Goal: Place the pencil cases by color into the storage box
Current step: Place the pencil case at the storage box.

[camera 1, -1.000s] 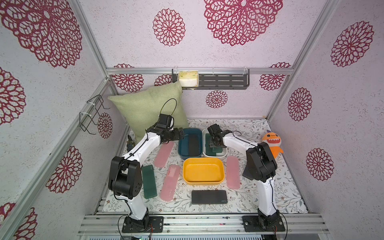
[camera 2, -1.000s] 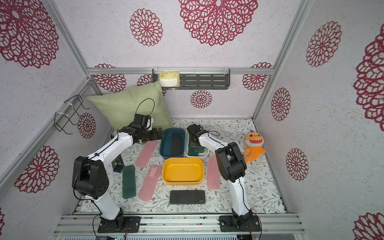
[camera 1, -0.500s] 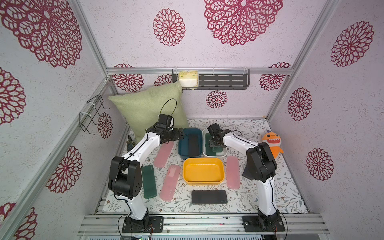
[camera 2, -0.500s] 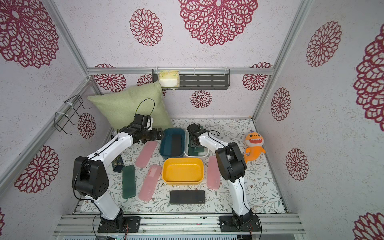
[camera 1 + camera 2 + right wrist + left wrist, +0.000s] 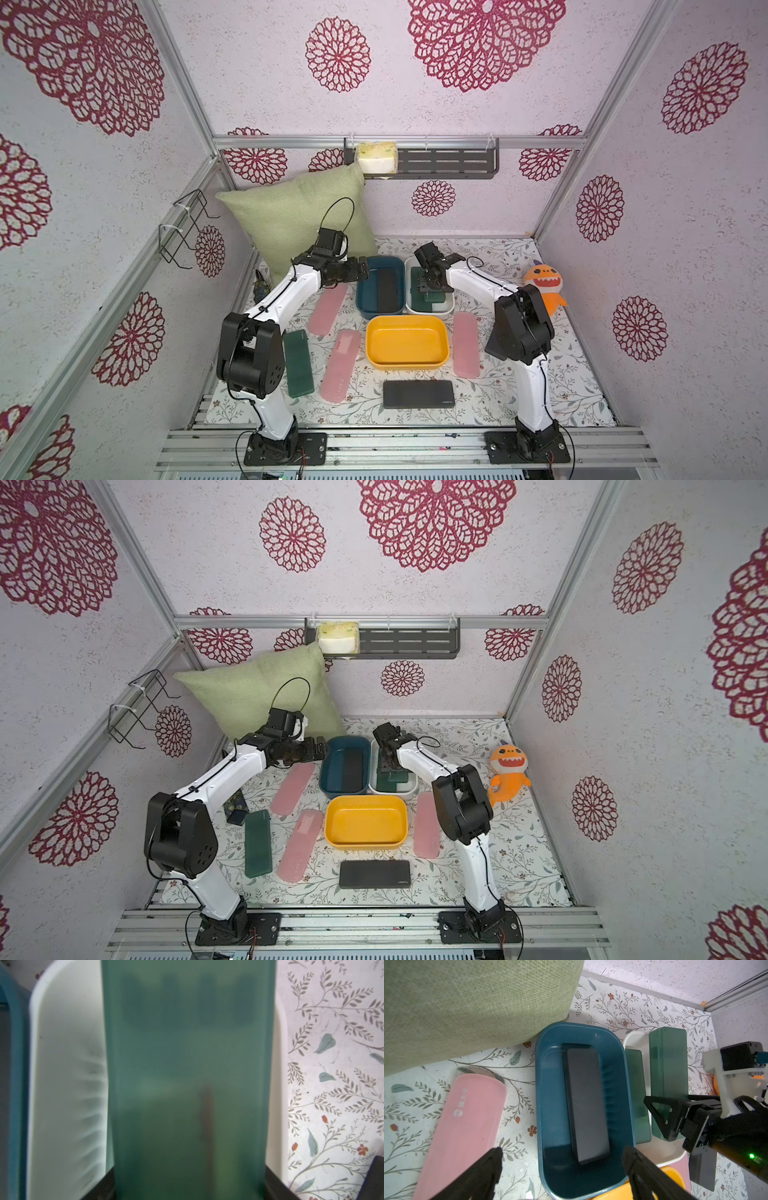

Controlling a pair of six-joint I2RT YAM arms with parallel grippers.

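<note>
The dark green pencil case is hanging just above the white bin, over the side away from the blue bin. The right pincer is grasping it across its width near the middle. A second green case is already lying inside this bin. The step in hand looks like sorting green into white. The next move calls for lowering the case flat beside its twin, then unclenching.

In the blue bin a black case is lying lengthwise, and the left pincer is hovering over it, released and empty.

The yellow bin is sitting empty. On the desk three pink cases, another green case and another black case are waiting.
</note>
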